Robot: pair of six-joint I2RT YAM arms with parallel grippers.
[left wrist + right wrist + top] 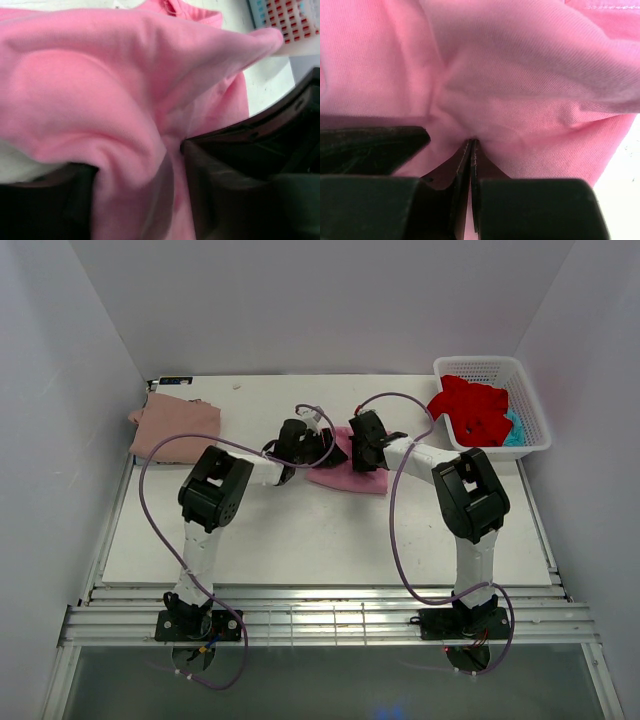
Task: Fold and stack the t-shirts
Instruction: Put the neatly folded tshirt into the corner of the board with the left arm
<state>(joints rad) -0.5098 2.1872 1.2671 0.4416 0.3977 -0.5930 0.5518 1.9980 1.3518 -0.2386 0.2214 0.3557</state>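
The bright pink t-shirt (350, 478) lies bunched on the white table (300, 530), about midway across and a little toward the far side, with both arms reaching in over it. The right gripper (470, 150) comes at it from the right. Its fingers are pressed tight together, with a tuck of pink cloth caught at their tips and creases fanning out from the pinch. The left gripper (140, 200) meets the shirt's left edge. Its dark fingers (225, 190) stand well apart with a thick fold of the pink cloth lying in the gap, and I cannot tell whether they press it. A dusty rose t-shirt (175, 430) lies flat at the far left corner of the table, well apart from the arms. At the far right stands a white latticed basket (530, 390). A red t-shirt (472, 408) is heaped in it and spills over its near-left rim, and a bit of teal t-shirt (514, 430) shows beside the red one at the basket's near end.
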